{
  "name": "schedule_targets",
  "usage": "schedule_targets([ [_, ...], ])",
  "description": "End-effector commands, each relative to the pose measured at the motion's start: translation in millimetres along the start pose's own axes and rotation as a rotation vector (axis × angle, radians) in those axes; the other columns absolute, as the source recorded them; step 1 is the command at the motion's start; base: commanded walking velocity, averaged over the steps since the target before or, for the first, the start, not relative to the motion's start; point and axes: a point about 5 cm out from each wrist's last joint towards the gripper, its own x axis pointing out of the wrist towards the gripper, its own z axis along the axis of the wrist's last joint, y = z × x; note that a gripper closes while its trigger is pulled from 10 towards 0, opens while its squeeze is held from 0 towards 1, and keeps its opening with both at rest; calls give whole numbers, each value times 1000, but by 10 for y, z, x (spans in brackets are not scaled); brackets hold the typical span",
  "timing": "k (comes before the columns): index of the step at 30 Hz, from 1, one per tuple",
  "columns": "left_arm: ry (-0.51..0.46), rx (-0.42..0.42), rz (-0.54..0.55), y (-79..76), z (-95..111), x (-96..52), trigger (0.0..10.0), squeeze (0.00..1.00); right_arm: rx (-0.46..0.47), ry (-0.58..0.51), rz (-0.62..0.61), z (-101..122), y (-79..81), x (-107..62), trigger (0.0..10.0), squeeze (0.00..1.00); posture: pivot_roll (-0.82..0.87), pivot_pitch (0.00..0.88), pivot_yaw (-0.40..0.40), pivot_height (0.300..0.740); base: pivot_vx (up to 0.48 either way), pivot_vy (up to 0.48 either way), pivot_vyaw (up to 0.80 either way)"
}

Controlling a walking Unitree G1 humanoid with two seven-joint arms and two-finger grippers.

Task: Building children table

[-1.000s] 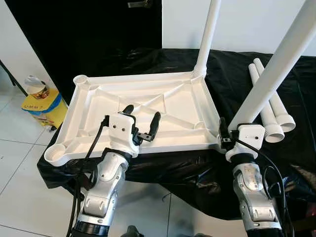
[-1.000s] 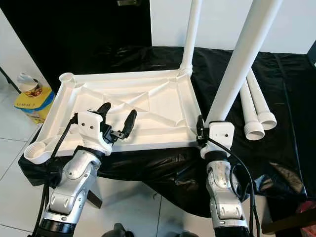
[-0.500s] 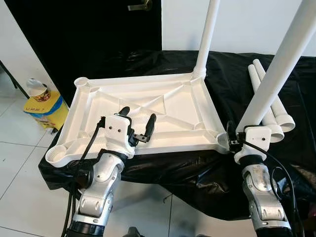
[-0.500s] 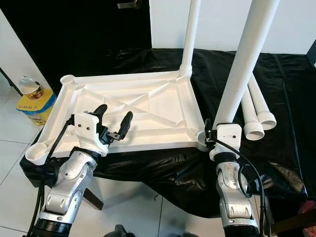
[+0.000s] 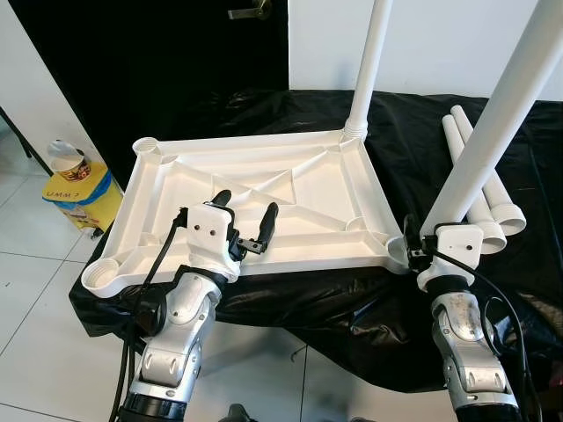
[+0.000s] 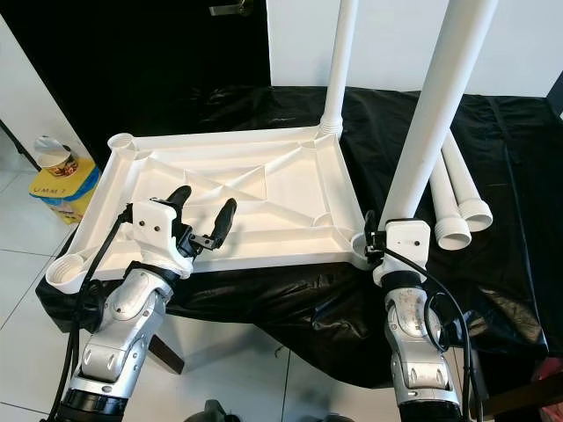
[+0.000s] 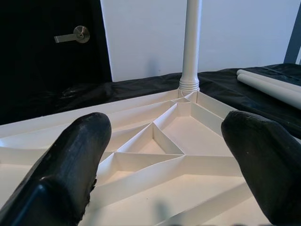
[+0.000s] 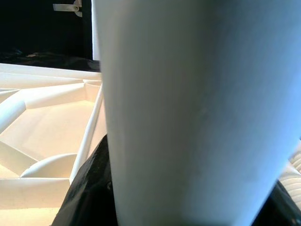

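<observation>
On black plastic sheeting [image 5: 290,114] over the work surface: white moulded plastic tabletop [image 5: 308,189], inverted, ribbed underside up. One long white plastic tube leg [image 5: 368,70] already seated upright in far right corner socket. Near right corner socket [image 6: 359,247] open, just beside right gripper [image 5: 420,251].

Right gripper: clamped on second white tube leg [image 6: 431,114] near its lower end, leg upright, foot end poised by the near right socket. Left gripper [image 5: 245,220]: fingers spread, pinching nothing, hovering above the near edge of the tabletop.

Two spare white tube legs [image 5: 482,189] lying side by side on sheeting, right of the tabletop. Two left corner sockets [image 5: 145,143] unfilled.

Procedure for current step, judged:
- Keep leg upright while lowering; tilted entry likely to jam on socket rim.
- Centre foot end over socket, then press straight down.
- Brace tabletop with left gripper to prevent sliding on slick sheeting.
- Avoid knocking the seated leg.
</observation>
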Motion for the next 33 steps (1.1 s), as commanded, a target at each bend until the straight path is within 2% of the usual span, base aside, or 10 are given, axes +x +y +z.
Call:
schedule_targets([
  [1, 7, 12, -84, -15, -28, -18, 10000, 0, 39, -24, 0, 7, -4, 10, 10000, 0, -1, 26, 22, 740, 0, 0, 0],
  [5, 14, 4, -67, 7, -34, -13, 10000, 0, 80, 14, -38, -42, -43, 16, 10000, 0, 2, 28, 20, 740, 0, 0, 0],
  [9, 34, -34, -9, 66, -72, -6, 10000, 0, 173, 83, -120, -134, -118, 26, 10000, 0, 6, 27, 17, 740, 0, 0, 0],
  [13, 35, -66, 29, 113, -79, 10, 10000, 0, 200, 92, -126, -144, -120, 47, 10000, 0, 8, 24, 15, 740, 0, 0, 0],
  [28, 23, -42, 58, 165, -40, 57, 10000, 0, 237, 78, -98, -120, 16, 107, 10000, 0, 42, 5, 13, 740, 0, 0, 0],
  [33, 26, -36, 93, 174, -52, 47, 10000, 0, 257, 90, -70, -141, 80, 131, 10000, 0, 74, 0, -14, 740, 0, 0, 0],
])
